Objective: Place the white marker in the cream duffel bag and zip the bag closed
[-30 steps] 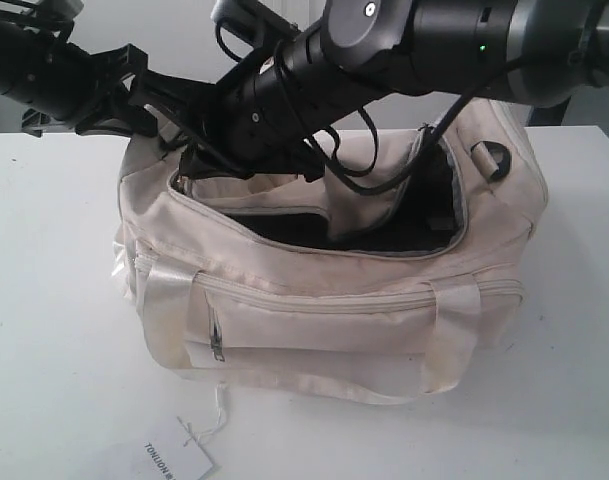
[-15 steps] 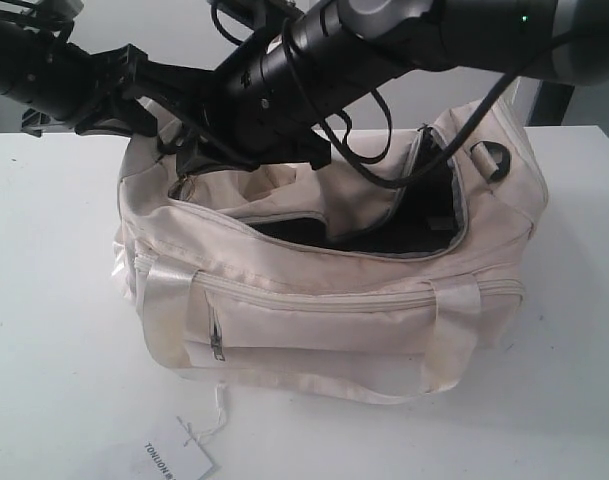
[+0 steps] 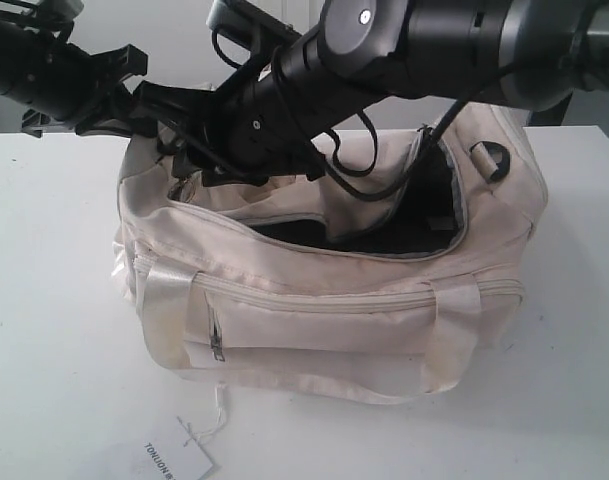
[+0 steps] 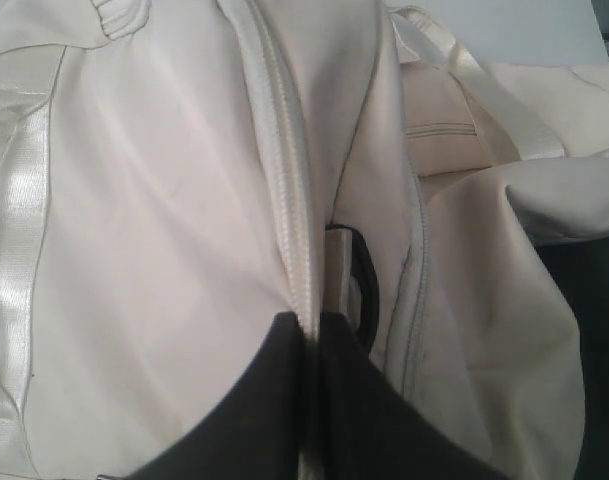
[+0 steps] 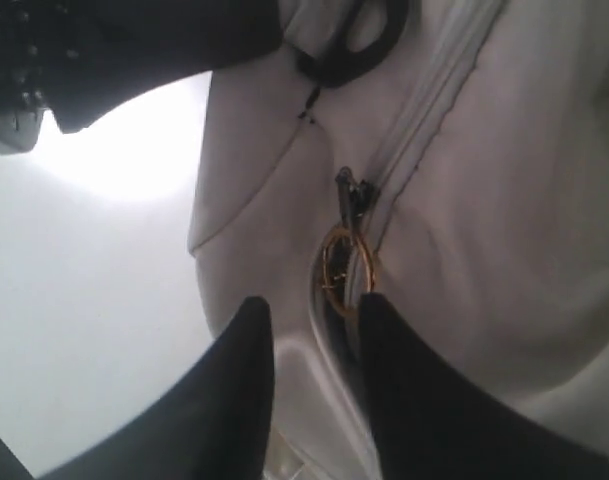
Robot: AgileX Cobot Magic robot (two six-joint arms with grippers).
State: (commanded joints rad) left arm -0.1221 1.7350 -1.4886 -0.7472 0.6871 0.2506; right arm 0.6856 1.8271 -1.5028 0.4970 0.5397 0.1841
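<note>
Bag (image 3: 324, 300) sits on the counter (image 3: 54, 330), front pocket facing the exterior view. The top zip gapes and black lining shows through the mouth. No marker shows in any view. It is likely already inside, though the dark interior hides it.

Both arms crowd the bag's left end. Left fingers (image 4: 274, 370) are pressed together on a fold of cream fabric right at the zip seam, anchoring that end. Right fingers (image 5: 239, 370) stand spread. The gold pull (image 5: 346, 268) hangs off the slider (image 5: 349, 190) just beside one tip and is not pinched.

Step in hand, as judged: take the pull and run the zip shut.
- Bring the right fingers around the gold ring itself, not the fabric under it. The ring is thin and loose (it may swing aside as the tips close).
- Left fingers should hold their pinch so the seam stays taut. Slack cloth would bunch ahead of the slider.
- Draw along the curve of the zip toward the far end, low and steady, not upward.
- Watch that the inner flap sagging into the mouth keeps out of the teeth.

Count:
- bag: one
- marker: none in view
- gold pull: one
- front-pocket zip (image 3: 216, 345): one
- shiny straps on the front: two
- paper tag (image 3: 176, 458) on the counter: one
- arms: two
</note>
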